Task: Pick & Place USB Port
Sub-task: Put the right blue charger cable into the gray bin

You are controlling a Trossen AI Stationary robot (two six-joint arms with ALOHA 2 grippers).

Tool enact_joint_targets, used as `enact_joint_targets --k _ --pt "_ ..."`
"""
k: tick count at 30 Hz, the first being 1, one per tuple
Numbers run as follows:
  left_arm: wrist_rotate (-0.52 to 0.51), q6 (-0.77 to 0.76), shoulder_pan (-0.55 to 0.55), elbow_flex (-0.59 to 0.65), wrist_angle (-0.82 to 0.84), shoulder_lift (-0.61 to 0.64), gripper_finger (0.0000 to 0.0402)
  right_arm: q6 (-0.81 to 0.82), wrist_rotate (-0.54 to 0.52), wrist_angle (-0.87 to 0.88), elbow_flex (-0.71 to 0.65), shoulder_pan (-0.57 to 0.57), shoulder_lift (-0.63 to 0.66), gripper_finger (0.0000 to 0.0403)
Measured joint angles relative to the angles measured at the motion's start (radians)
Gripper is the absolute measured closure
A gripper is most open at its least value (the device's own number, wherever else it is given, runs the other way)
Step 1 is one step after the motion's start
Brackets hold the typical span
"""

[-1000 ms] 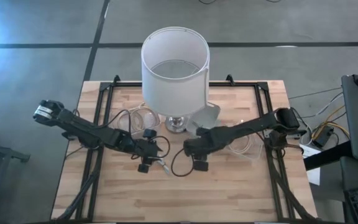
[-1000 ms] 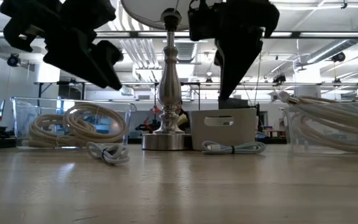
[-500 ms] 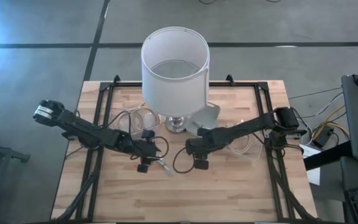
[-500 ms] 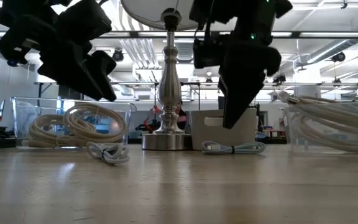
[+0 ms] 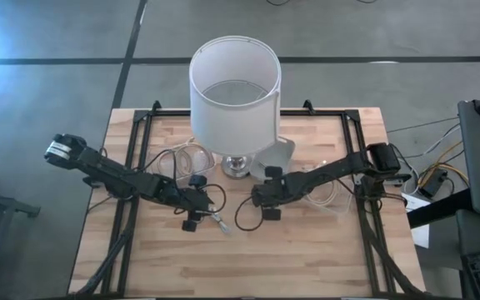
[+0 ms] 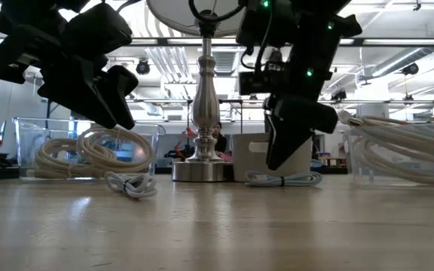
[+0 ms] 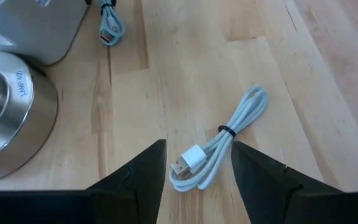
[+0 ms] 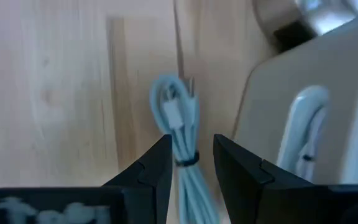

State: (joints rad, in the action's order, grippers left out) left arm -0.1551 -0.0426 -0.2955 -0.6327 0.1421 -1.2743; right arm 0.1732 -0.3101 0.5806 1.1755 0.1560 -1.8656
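A light-blue USB cable bundle (image 7: 219,140), tied at its middle, lies flat on the wooden table, its plug (image 7: 184,164) toward my left gripper (image 7: 197,158). That gripper is open above it, one finger on each side; it also shows in the high view (image 5: 194,215) and the low view (image 6: 119,117). A second tied light-blue cable (image 8: 179,127) lies on the table by the grey bin (image 8: 309,93). My right gripper (image 8: 191,155) is open just above it, as the low view (image 6: 277,158) shows.
A lamp with a white shade (image 5: 235,92) and metal base (image 7: 11,118) stands at the table's far middle. Clear containers of beige cable stand at the left (image 6: 89,147) and right (image 6: 405,150). The grey bin (image 6: 270,154) holds a white cable (image 8: 303,124).
My right gripper has come down toward the cable beside the grey bin, shifting a little toward the table's far edge. My left gripper has lowered slightly over its cable. Both stay open; neither cable has moved.
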Motion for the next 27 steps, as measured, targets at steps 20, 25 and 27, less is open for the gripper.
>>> enact_joint_targets --k 20,25,27 --pt "0.0 0.003 0.0 0.0 0.0 0.0 0.0216 0.001 0.044 -0.133 -0.106 -0.025 0.0 0.029" --pt "0.0 0.003 0.0 0.0 -0.002 0.0 0.0216 0.002 0.046 -0.137 -0.116 -0.041 0.001 0.0295" --pt "0.0 0.003 0.0 0.0 -0.002 0.0 0.0216 -0.003 0.051 -0.137 -0.116 -0.043 0.001 0.0306"
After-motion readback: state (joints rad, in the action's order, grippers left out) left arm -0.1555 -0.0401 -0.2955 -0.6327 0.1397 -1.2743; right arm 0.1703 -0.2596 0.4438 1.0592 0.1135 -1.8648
